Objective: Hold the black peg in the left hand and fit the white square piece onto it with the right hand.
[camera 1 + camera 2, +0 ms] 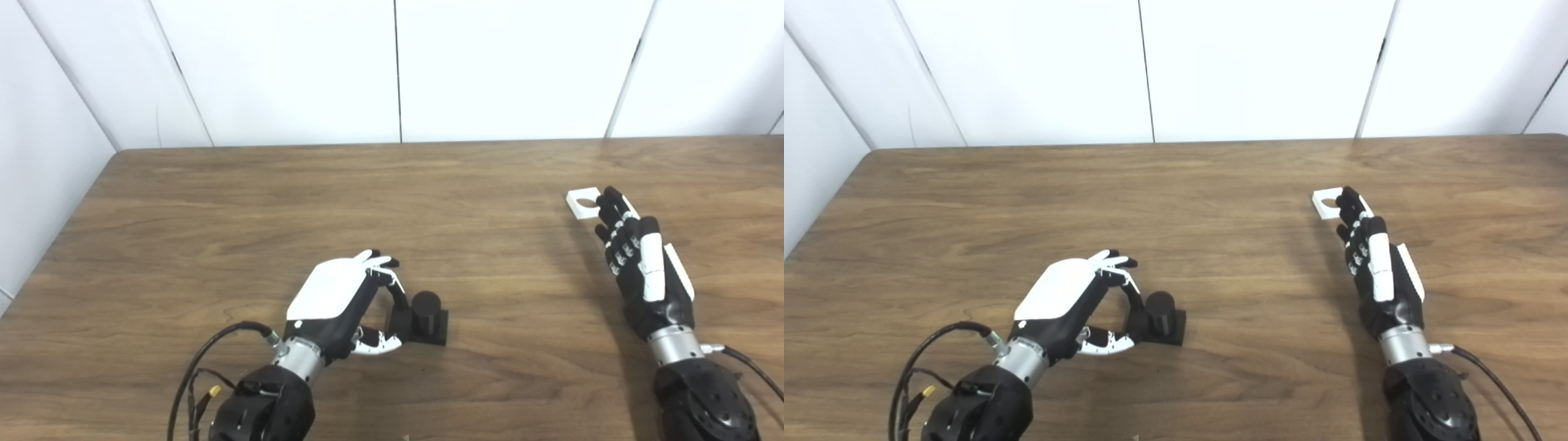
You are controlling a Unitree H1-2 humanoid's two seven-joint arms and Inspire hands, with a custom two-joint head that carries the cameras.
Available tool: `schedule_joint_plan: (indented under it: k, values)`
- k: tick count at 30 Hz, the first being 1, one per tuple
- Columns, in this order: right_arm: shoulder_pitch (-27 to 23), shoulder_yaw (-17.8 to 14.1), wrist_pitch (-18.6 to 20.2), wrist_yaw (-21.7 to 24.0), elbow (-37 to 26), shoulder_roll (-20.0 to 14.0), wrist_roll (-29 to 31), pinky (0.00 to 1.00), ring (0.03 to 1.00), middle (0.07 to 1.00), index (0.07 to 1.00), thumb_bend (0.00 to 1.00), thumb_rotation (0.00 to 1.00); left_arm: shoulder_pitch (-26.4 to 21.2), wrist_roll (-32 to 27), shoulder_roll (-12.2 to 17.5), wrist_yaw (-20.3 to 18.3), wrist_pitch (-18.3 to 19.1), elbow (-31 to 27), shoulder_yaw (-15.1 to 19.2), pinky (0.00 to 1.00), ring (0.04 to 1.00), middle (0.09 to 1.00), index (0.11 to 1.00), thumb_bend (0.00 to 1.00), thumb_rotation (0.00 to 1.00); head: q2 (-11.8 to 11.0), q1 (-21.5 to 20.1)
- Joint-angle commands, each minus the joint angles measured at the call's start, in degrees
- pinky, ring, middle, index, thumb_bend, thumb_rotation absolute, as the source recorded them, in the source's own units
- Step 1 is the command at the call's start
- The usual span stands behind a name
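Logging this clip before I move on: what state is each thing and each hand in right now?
black peg: upright on its square base on the table, left fingers at its base, not lifted.
white square piece: flat on the table, hole up.
left hand: part open, curled beside the peg.
right hand: open, fingertips well above the table, not touching the piece.

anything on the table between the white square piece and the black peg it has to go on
Nothing visible. Only bare wooden table lies between the white square piece, by the right hand, and the black peg, which stands by the fingers of the left hand.
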Motion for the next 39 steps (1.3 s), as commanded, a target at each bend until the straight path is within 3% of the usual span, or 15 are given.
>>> schedule_joint_plan:
  k: [1,7,14,16,17,20,26,32,39]
  values:
    - [5.10,1.20,-0.93,-0.21,5.10,3.38,0.55,1.00,1.000,0.959,0.946,0.66,1.00,-1.46,1.56,-0.53,-0.16,-0.63,-3.12,1.00,0.89,0.946,0.871,0.492,0.52,0.07,0.03,0.03]
    - [5.14,1.16,-0.56,-0.38,4.78,3.31,0.48,1.00,1.000,0.964,0.949,0.64,1.00,-1.45,2.08,-1.40,-2.09,-1.06,-5.28,2.53,0.83,0.940,0.874,0.492,0.52,0.07,0.21,-0.04]
    - [4.88,1.17,-0.61,0.04,5.04,3.04,0.73,1.00,1.000,0.965,0.953,0.65,1.00,-2.13,1.90,-0.83,-4.78,-1.16,-4.85,3.98,0.82,0.948,0.879,0.494,0.52,0.08,0.18,0.03]
    - [4.81,1.12,-0.53,0.11,5.08,3.07,0.93,1.00,1.000,0.965,0.952,0.66,1.00,-2.50,1.53,-0.60,-6.06,-0.94,-4.63,4.27,0.85,0.963,0.893,0.607,0.76,0.15,0.18,0.03]
    - [4.77,1.12,-0.48,0.16,5.06,3.05,0.99,1.00,1.000,0.965,0.952,0.66,1.00,-2.89,1.50,-0.32,-7.04,-0.93,-4.43,4.25,0.86,0.968,0.898,0.630,0.80,0.16,0.25,0.02]
    - [4.75,1.18,-0.26,0.16,4.72,2.93,0.89,1.00,1.000,0.967,0.956,0.67,1.00,-4.50,1.52,1.01,-10.73,-1.32,-3.87,3.87,0.92,0.986,0.919,0.715,0.87,0.20,0.22,0.04]
    - [4.64,1.19,0.19,0.17,4.42,2.92,1.02,1.00,1.000,0.971,0.957,0.67,1.00,-6.89,2.38,1.51,-17.02,-0.29,-3.72,3.55,0.97,1.000,0.943,0.770,0.90,0.21,0.34,0.07]
    - [4.70,1.33,0.25,0.05,4.33,3.06,0.84,1.00,1.000,0.970,0.961,0.66,1.00,-8.00,2.34,0.77,-18.23,-0.18,-2.30,3.78,0.97,1.000,0.952,0.782,0.92,0.19,0.34,0.04]
    - [4.75,1.30,0.26,-0.26,4.15,3.24,0.65,1.00,1.000,0.968,0.958,0.67,1.00,-8.50,2.28,0.27,-16.64,-0.64,0.56,3.57,0.96,1.000,0.951,0.774,0.92,0.19,0.41,-0.21]
